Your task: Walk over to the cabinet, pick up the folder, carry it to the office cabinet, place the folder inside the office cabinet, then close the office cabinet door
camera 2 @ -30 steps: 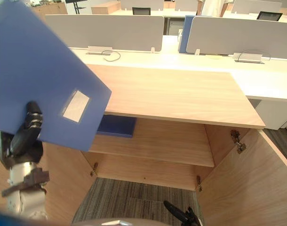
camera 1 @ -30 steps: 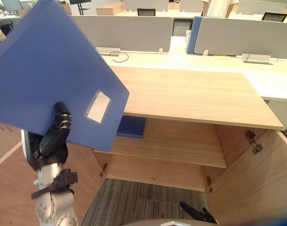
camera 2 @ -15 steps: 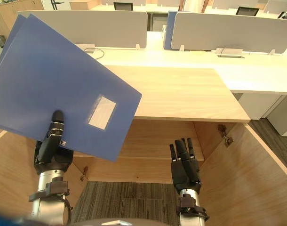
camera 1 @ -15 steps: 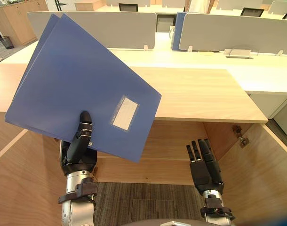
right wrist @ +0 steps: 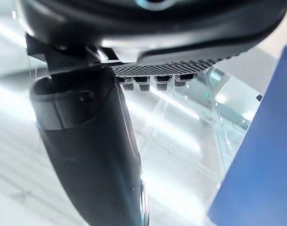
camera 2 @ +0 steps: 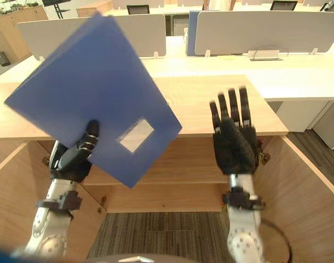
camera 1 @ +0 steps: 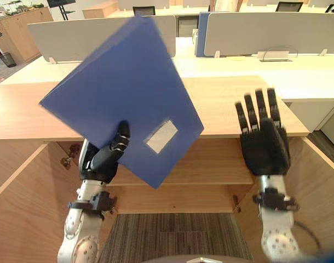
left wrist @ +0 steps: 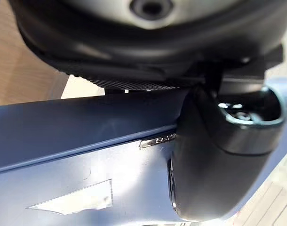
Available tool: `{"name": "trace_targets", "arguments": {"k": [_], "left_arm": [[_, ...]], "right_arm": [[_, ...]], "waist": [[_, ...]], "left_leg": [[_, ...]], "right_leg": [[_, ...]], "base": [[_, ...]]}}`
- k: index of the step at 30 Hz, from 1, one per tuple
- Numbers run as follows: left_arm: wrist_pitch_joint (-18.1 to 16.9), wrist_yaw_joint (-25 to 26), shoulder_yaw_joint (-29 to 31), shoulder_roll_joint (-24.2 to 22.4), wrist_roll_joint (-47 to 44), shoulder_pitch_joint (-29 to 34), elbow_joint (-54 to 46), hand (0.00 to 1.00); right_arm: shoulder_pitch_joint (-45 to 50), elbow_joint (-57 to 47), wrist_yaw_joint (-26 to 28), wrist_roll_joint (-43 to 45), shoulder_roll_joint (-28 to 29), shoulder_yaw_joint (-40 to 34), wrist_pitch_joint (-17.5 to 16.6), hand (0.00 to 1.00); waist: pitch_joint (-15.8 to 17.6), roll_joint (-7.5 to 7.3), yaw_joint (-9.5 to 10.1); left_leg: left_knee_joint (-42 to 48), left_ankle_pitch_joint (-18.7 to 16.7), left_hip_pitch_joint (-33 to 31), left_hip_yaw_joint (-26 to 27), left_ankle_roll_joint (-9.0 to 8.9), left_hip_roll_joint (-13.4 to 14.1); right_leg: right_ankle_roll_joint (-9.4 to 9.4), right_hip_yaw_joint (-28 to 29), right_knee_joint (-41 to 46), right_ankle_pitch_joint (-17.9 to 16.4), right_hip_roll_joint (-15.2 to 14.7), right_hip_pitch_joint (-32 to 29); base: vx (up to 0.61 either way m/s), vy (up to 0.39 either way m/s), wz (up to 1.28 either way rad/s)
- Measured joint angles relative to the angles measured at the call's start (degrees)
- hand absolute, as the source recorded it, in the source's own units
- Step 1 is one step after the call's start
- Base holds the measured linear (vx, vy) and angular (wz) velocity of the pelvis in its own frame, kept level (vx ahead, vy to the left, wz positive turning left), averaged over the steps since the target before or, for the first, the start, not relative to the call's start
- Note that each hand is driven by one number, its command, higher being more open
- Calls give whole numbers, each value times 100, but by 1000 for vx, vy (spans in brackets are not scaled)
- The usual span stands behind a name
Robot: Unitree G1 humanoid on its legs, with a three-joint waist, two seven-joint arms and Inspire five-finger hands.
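Left eye view: left hand [camera 1: 99,161] pinches folder [camera 1: 123,93] by lower edge (tilted); right hand [camera 1: 264,150] flat, empty

Cabinet [camera 1: 172,198] mouth open between swung doors [camera 1: 320,186] — room over the shelf [camera 1: 219,164]; the tilted folder [camera 1: 123,98] screens its left, the right hand [camera 1: 264,148] its right.

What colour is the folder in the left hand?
Blue folder, with a pale rectangular label on its cover. Shows best in the left eye view.
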Motion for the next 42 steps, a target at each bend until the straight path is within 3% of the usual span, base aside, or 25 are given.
{"name": "trace_targets", "arguments": {"k": [4,9,20,27,28,31,38,39,42], "left_arm": [[8,-440,-27,534,114,-401,141,0],[13,-759,-110,853,112,-592,226,0],[184,-1073,-331,1207,105,-630,355,0],[203,-1094,-404,1592,-63,-648,356,0],[203,-1119,-481,1697,-139,-663,356,0],[208,-1135,-600,1895,-235,-743,402,0],[157,-1228,-775,2222,-484,-832,597,0],[142,-1228,-802,2222,-500,-832,599,100],[26,-1235,-879,2229,-515,-833,684,100]], "right_arm": [[-758,14,46,-634,-675,6,17,100],[-885,219,-35,-1351,-911,29,128,100],[-1166,1143,-342,-2199,-1389,39,416,100],[-1597,1319,-280,-2394,-2091,459,475,100],[-1752,1324,-210,-2397,-2284,704,486,0],[-2229,1294,139,-2323,-2940,1579,508,0],[-2621,1291,360,-1658,-3859,2128,622,0],[-2636,1290,373,-1656,-3868,2131,624,0],[-2651,1254,563,-1489,-4015,2177,624,0]], "waist": [[-4,13,-1],[-4,12,-1],[-4,12,4],[-4,12,14],[-5,13,14],[-5,10,41],[-16,-25,242],[-20,-32,248],[-41,-58,286]], "left_leg": [[2,4,-4,-6,5,-4],[-21,10,2,-16,15,-20],[-94,58,15,-14,80,-39],[-131,93,22,-15,126,-73],[-163,114,30,-15,138,-75],[-252,188,24,-13,141,-81],[-318,256,27,-27,141,-103],[-318,258,27,-28,139,-103],[-319,265,27,-28,137,-103]], "right_leg": [[26,15,-2,34,-2,-2],[27,28,-3,61,-13,-5],[22,30,-4,119,-20,-31],[31,31,-4,155,-51,-37],[28,31,-4,166,-50,-42],[28,31,0,187,-47,-94],[27,26,4,194,-60,-113],[27,26,4,194,-59,-113],[27,27,5,194,-60,-114]], "base": [[-8,3,0],[0,0,0],[-26,7,0],[-35,13,0],[-51,7,0],[-54,5,0],[-53,8,1],[-48,0,0],[-55,2,0]]}}
